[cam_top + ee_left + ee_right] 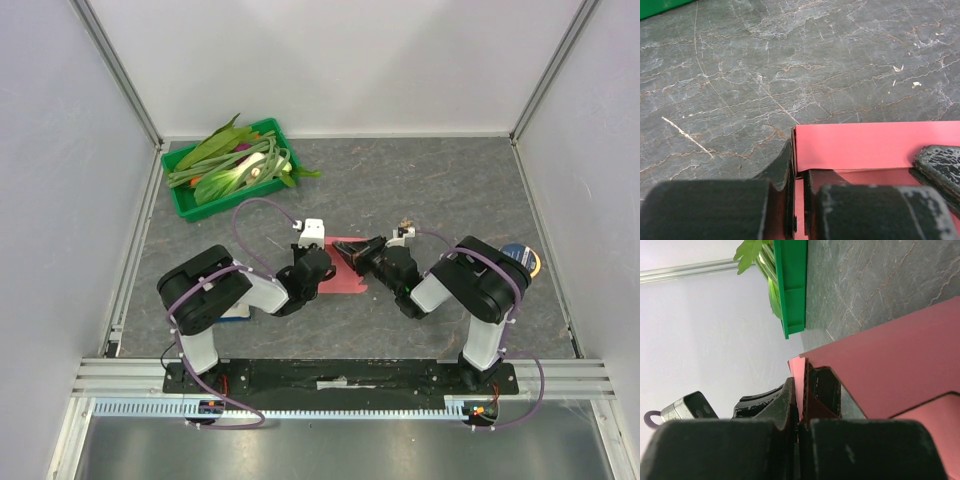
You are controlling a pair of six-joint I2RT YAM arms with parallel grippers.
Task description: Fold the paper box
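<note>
Grey veined stone-look surface [420,190], enclosed by white panels [340,60], carries a green plastic tray [171,185] of leafy stalks far left and, at the middle, the pink-red die-cut cardboard paper box [345,283], pinched by the left hand [792,165] and right hand [799,405].

Plain white walls [330,60], aluminium corner posts [118,70], grey veined stone-look tabletop [420,190] — scuffed, evenly lit

Box [865,145], nipped in left claw [798,172]: thin card, pink-red, matt, smooth, clean-cut edges. Claw fingers [875,210]: black, matt, scuffed grey. Table [790,60] ahead of it: dark, stone-veined, matt, scratched. Tray [792,285] beyond right claw [804,395]: green plastic, smooth, slight sheen.
</note>
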